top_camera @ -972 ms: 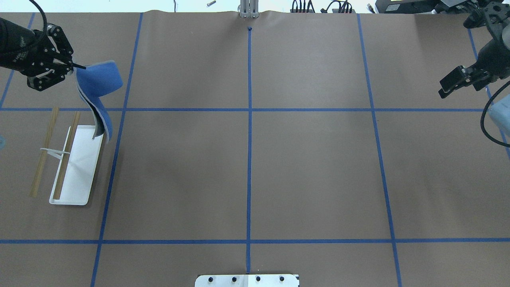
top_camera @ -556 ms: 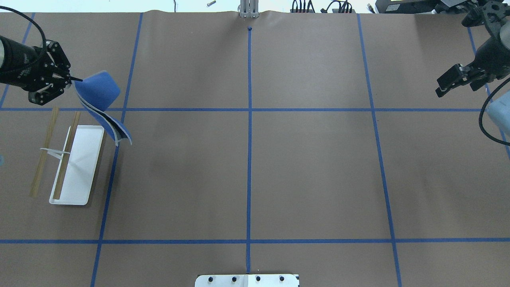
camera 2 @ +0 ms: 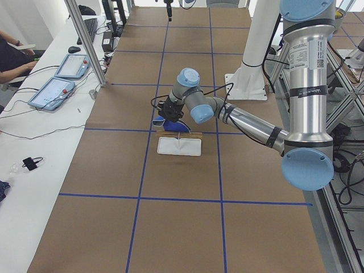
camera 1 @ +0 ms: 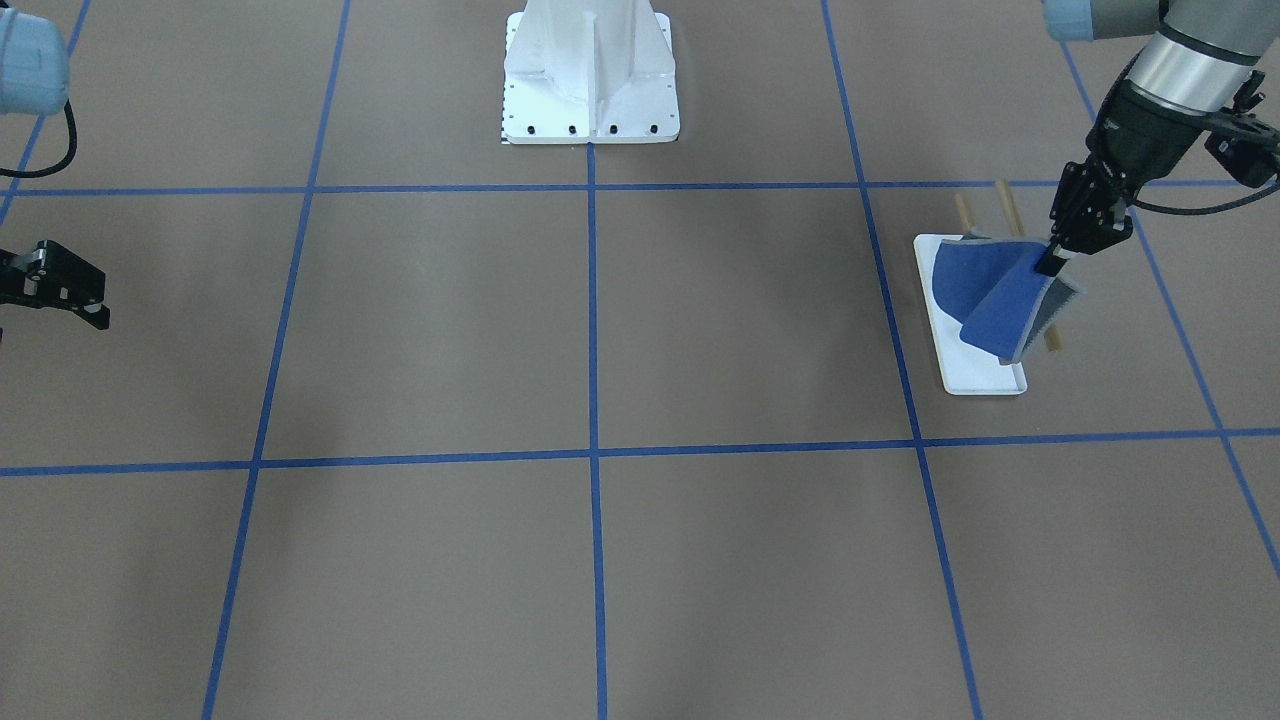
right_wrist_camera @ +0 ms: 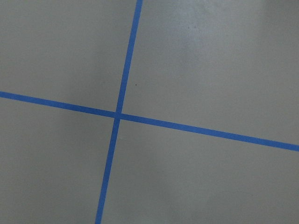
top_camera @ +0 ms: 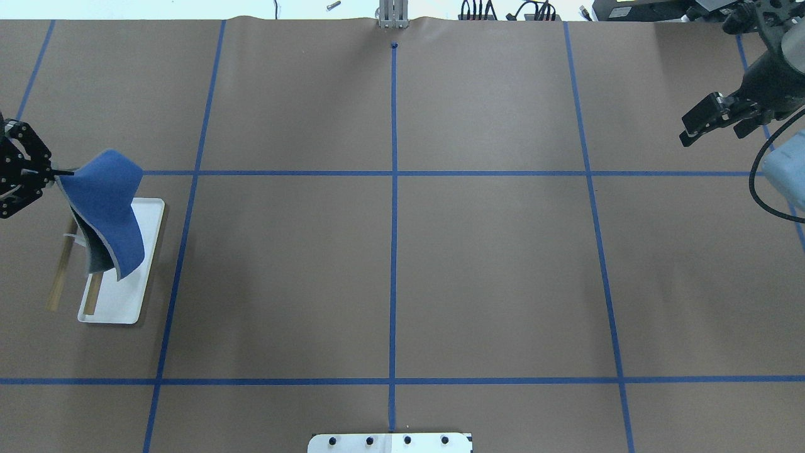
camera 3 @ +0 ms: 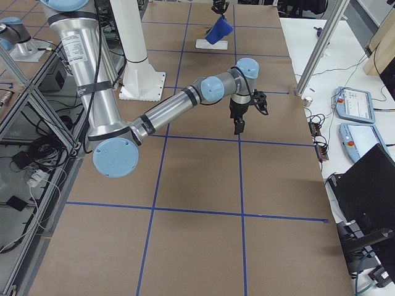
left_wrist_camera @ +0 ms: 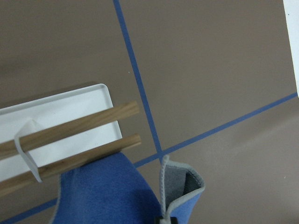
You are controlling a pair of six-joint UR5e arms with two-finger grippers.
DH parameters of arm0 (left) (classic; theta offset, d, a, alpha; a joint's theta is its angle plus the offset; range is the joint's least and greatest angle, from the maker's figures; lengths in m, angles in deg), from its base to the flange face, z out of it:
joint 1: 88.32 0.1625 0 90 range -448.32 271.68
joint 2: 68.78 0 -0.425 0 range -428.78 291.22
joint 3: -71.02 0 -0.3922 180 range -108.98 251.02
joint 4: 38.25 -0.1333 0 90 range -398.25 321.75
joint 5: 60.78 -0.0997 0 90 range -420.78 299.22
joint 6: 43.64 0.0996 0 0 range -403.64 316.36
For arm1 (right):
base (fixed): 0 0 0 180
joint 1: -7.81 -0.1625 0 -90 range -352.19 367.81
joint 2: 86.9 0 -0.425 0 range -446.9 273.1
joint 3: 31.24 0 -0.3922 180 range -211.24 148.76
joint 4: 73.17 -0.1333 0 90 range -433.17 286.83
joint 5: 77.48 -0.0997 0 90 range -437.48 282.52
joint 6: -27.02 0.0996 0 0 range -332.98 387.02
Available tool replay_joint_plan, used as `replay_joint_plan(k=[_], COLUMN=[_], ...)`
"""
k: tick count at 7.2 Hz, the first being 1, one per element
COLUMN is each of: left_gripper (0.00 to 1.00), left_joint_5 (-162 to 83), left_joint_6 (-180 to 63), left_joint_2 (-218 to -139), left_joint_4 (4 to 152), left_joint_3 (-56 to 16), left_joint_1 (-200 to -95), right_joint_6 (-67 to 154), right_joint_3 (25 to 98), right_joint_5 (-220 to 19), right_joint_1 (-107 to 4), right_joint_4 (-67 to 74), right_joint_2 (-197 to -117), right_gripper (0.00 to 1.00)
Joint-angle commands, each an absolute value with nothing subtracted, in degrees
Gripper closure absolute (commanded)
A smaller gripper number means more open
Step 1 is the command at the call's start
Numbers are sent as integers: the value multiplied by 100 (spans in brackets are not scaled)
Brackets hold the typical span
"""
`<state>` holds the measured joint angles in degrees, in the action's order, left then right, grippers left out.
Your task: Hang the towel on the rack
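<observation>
Left gripper is clamped on a corner of the towel, so the cloth dangles free above the rack, lined up to drape over its rods. Right gripper idles well apart, jaws spread, empty.

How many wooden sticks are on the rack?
2. One stick lies over the white tray; the other stick, right beside it, is partly hidden by the blue towel.
</observation>
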<state>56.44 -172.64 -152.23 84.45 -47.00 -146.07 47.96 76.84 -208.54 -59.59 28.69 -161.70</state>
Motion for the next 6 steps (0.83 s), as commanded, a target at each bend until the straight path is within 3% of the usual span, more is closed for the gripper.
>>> replay_joint_plan(k=[1,3,6], left_gripper=[100,100,100], left_joint_5=[5665,5665,5603], left_joint_6=[-17354,-17354,-17328], left_joint_2=[-14720,-14315,-14296], left_joint_4=[9038,9523,9734], left_joint_3=[-4666,-4561,-4185], left_joint_1=[-14598,-14606,-14615], right_joint_6=[4811,4812,4812], right_joint_3=[7678,7669,7651], right_joint_5=[-20905,-20906,-20975], right_joint_1=[-5952,-5952,-5952], right_joint_4=[2870,2887,2913], right_joint_2=[-16152,-16117,-16021], right_gripper=[0,0,0])
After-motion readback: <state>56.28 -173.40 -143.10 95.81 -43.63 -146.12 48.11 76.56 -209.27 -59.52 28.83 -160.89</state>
